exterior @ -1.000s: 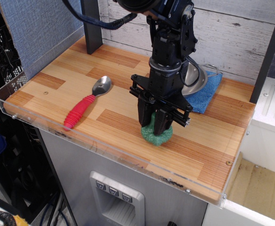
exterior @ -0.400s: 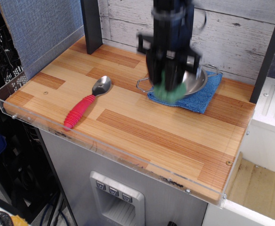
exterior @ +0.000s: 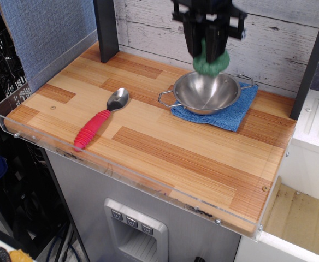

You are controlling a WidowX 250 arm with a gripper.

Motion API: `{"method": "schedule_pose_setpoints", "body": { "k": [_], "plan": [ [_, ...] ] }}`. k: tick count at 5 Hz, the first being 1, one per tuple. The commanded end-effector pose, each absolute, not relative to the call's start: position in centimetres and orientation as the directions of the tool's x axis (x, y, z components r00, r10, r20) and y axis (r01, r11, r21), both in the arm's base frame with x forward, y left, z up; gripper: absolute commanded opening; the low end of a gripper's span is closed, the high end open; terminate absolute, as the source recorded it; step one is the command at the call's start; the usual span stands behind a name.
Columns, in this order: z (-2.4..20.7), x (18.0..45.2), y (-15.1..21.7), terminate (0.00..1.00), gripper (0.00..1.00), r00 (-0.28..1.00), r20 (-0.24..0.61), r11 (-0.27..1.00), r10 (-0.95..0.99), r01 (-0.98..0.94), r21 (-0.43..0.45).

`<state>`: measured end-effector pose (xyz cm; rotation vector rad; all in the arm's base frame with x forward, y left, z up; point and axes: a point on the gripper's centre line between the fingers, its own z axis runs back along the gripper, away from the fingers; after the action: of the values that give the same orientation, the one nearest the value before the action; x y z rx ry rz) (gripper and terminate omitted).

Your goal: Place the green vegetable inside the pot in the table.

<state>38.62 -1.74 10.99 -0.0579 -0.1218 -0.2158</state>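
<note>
Since a second ago, when I gripped it low at the table's middle, the green vegetable has risen with me to the upper centre of the frame. At lower left a red-handled spoon lies on the table, well apart from everything else. Right of it the pot sits upright and empty on a blue cloth. My gripper hangs above the pot's far rim, fingers closed narrowly on the vegetable, which bulges below them, clear of the steel.
</note>
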Motion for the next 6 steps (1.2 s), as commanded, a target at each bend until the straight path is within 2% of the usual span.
{"method": "schedule_pose_setpoints", "body": {
  "k": [1, 2, 3, 4, 5, 6],
  "plan": [
    [9.2, 38.4, -0.5, 0.0, 0.0, 0.971, 0.091, 0.976, -0.219, 0.218, 0.021],
    [8.5, 38.0, -0.4, 0.0, 0.0, 0.973, 0.066, 0.975, -0.223, 0.221, 0.037],
    [8.8, 38.1, -0.1, 0.0, 1.0, 0.972, 0.049, 0.973, -0.229, 0.227, 0.037],
    [9.9, 38.4, 0.3, 0.0, 1.0, 0.971, 0.079, 0.975, -0.224, 0.223, 0.023],
    [12.3, 38.8, 1.2, 0.0, 1.0, 0.971, 0.109, 0.977, -0.213, 0.212, 0.015],
    [17.3, 38.4, 3.7, 0.0, 1.0, 0.96, 0.241, 0.99, -0.14, 0.135, 0.038]
  ]
}}
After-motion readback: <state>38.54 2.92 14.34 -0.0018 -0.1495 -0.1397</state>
